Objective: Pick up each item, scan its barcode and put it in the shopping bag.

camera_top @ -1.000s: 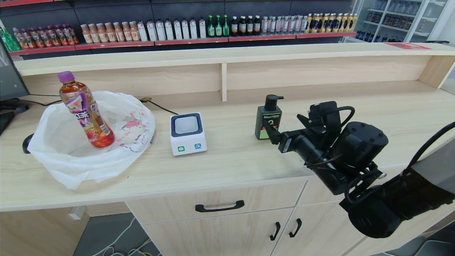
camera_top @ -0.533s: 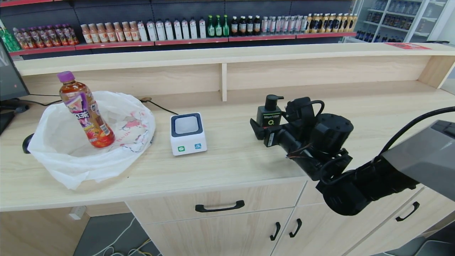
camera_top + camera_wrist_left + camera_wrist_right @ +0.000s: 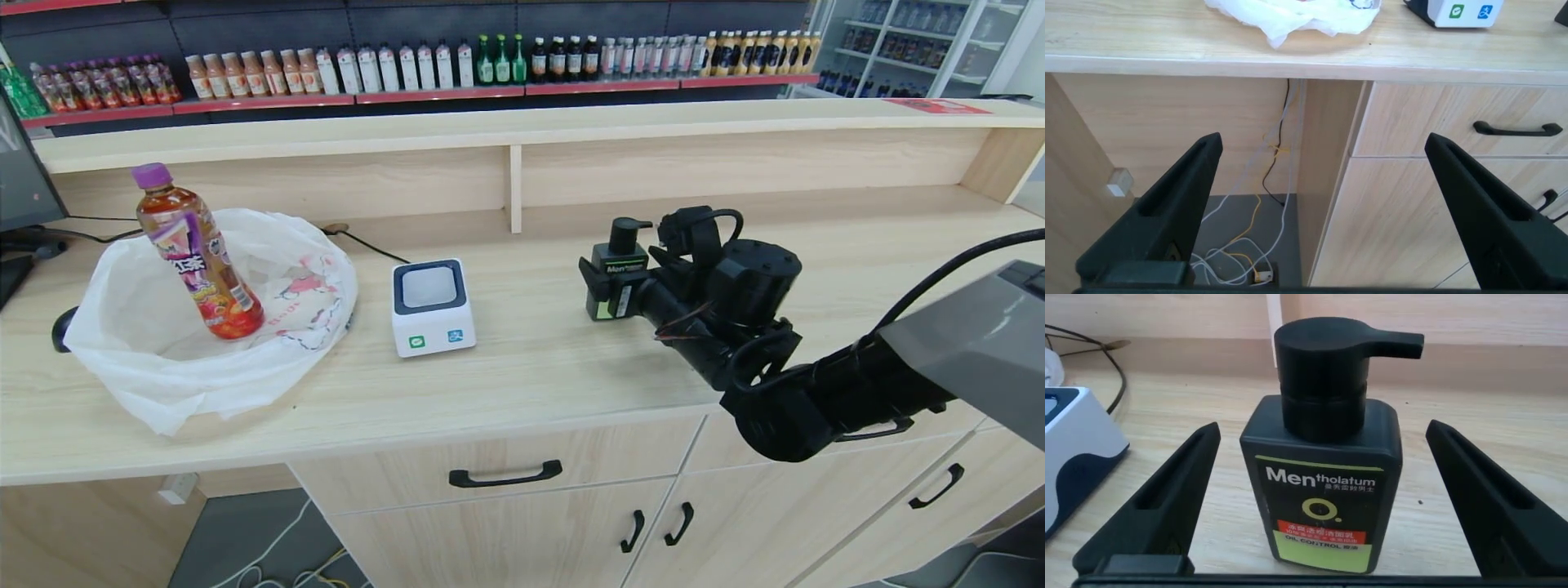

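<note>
Both jaws wide apart, right pair astride pump bottle [image 3: 1323,482]; scanner [image 3: 430,307], shopping bag [image 3: 147,367] with tea bottle [image 3: 196,253] leftward.

Bright, even light; edges bowed.

- pump bottle [image 3: 618,265]: in the head view its lower right side is hidden behind the right gripper [image 3: 619,276]; cannot tell there whether the fingers touch it.
- scanner [image 3: 1074,461]: cut by the edge in the right wrist view, far side out of frame.
- bag [image 3: 1290,16]: front fold in the left wrist view, rest cut off.
- dark round thing [image 3: 60,328]: mostly hidden behind the bag, kind unclear.
- screen [image 3: 20,175]: cut by the head view's left edge.
- shelf bottles [image 3: 408,65]: labels too small to tell.
</note>
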You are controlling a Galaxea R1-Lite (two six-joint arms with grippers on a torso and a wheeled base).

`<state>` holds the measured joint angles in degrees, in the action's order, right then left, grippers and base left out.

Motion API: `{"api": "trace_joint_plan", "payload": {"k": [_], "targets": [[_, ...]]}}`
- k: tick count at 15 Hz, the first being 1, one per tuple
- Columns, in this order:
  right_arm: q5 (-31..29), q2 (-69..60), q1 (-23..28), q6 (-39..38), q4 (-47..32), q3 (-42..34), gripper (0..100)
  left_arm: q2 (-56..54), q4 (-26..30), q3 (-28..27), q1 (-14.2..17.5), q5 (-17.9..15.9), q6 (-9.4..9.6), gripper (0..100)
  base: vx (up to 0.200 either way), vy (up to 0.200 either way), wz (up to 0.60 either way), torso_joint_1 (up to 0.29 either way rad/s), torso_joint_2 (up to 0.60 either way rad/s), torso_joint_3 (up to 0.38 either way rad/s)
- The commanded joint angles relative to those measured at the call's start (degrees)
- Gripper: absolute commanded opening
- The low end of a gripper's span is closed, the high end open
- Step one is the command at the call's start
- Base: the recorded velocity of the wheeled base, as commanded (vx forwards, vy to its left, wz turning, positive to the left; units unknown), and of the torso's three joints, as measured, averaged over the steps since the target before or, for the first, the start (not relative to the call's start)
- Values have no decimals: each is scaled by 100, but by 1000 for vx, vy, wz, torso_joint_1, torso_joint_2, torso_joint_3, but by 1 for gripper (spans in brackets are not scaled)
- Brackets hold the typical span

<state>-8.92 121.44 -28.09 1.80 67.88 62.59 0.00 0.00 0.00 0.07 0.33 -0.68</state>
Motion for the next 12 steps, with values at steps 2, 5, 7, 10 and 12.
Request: {"api": "trace_joint_plan", "payload": {"k": [2, 5, 7, 10, 12], "targets": [[-39, 55, -30, -5, 6, 26, 100, 0, 0, 0, 1, 2, -2, 100, 0, 0, 0, 0, 0, 0], [-57, 152, 14, -5, 6, 61, 100, 0, 0, 0, 1, 2, -2, 100, 0, 0, 0, 0, 0, 0], [-66, 275, 67, -5, 6, 157, 100, 0, 0, 0, 1, 2, -2, 100, 0, 0, 0, 0, 0, 0], [-66, 450, 75, -5, 6, 236, 100, 0, 0, 0, 1, 2, -2, 100, 0, 0, 0, 0, 0, 0], [-66, 530, 67, -5, 33, 245, 100, 0, 0, 0, 1, 2, -2, 100, 0, 0, 0, 0, 0, 0]]}}
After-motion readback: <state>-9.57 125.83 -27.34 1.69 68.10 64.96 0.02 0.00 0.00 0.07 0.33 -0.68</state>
